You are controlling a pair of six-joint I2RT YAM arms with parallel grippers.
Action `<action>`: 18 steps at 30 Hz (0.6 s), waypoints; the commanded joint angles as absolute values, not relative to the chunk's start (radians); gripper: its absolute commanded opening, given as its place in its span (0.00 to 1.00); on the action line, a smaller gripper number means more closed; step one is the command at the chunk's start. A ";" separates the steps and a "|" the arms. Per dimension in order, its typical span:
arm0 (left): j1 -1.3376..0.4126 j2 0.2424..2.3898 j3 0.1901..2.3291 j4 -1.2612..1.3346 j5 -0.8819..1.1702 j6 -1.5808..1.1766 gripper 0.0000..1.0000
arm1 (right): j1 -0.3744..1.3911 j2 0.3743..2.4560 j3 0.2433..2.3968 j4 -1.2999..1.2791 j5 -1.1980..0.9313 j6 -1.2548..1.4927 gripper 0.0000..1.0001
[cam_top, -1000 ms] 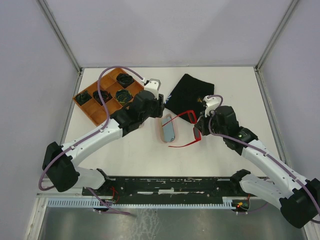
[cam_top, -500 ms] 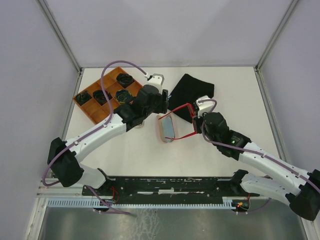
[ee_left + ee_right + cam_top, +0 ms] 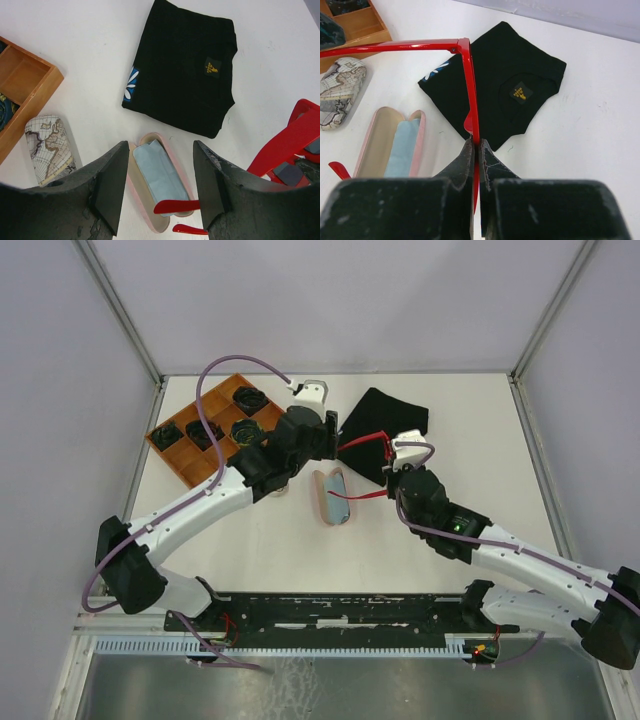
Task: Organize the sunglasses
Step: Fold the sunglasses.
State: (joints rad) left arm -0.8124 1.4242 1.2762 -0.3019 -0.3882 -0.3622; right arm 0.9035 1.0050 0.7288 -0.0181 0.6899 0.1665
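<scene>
My right gripper (image 3: 476,146) is clenched on the red sunglasses (image 3: 469,85), fingers pinching the front of the frame edge-on; the pair hangs above the table with both arms unfolded, between the folded black shirt and the open pink case (image 3: 372,142); from the left wrist view one red arm tip reaches over the near end of the case and the other sits just past it, though I cannot tell whether either touches. My left gripper (image 3: 160,147) hovers over that same case, jaws apart and holding nothing; a pale blue cloth (image 3: 402,150) lies inside the case. A map-patterned case (image 3: 50,147) rests closed just beside the wooden tray (image 3: 175,455), to the left of the pink one; the tray's compartments hold dark items that I cannot make out.
</scene>
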 commanded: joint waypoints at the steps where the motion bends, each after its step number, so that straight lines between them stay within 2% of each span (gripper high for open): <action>1: -0.830 1.424 1.327 -0.262 -0.411 -0.387 0.61 | 0.909 1.008 0.746 0.056 0.757 0.172 0.00; 18: -0.908 1.533 1.381 -0.261 -0.385 -0.367 0.61 | 0.910 1.004 0.759 0.064 0.655 0.204 0.00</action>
State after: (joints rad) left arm -0.8932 1.5127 1.3197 -0.2996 -0.3901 -0.3622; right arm 0.9035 1.0142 0.7288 -0.0063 0.6914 0.1783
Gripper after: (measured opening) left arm 0.611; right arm 0.052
